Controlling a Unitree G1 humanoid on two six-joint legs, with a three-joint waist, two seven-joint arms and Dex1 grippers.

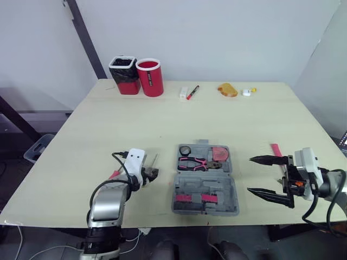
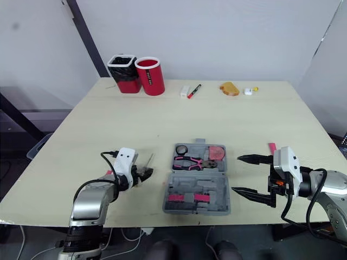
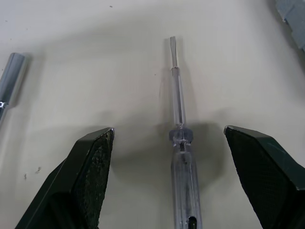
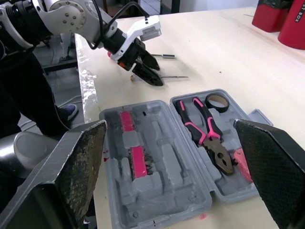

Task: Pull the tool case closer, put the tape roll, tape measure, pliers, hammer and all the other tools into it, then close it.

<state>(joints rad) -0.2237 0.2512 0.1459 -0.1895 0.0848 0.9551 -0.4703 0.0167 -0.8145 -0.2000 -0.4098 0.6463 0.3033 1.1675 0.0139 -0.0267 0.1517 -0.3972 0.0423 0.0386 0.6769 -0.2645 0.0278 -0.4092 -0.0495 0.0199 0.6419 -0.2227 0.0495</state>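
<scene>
The left gripper [image 3: 169,130] is spread wide and holds nothing; its two fingers straddle a screwdriver [image 3: 179,143] that lies flat between them in the lower left of the head views. The tool looks light and stiff, with a thin steel shaft and a smooth, clear plastic handle that may slip. The thicker handle just behind the collar seems the safest place to pinch, since the shaft is too slim to hold firmly. A second metal shaft [image 3: 10,76] lies close by; it is possibly a socket driver, but too little of it shows to say. The right gripper [image 1: 249,174] hangs just as wide open and empty at the lower right, beside the tool case [image 1: 206,189]. The case lies open at lower centre, with the pliers [image 1: 198,162] and the tape roll [image 1: 185,150] already in its far half. It is hard moulded plastic, probably best pulled by its rim. The pale table [image 1: 244,119] is smooth and mostly bare, so things should slide easily. Two red cups [image 1: 150,77] and some small items stand along its far edge at the top, against a plain wall.
</scene>
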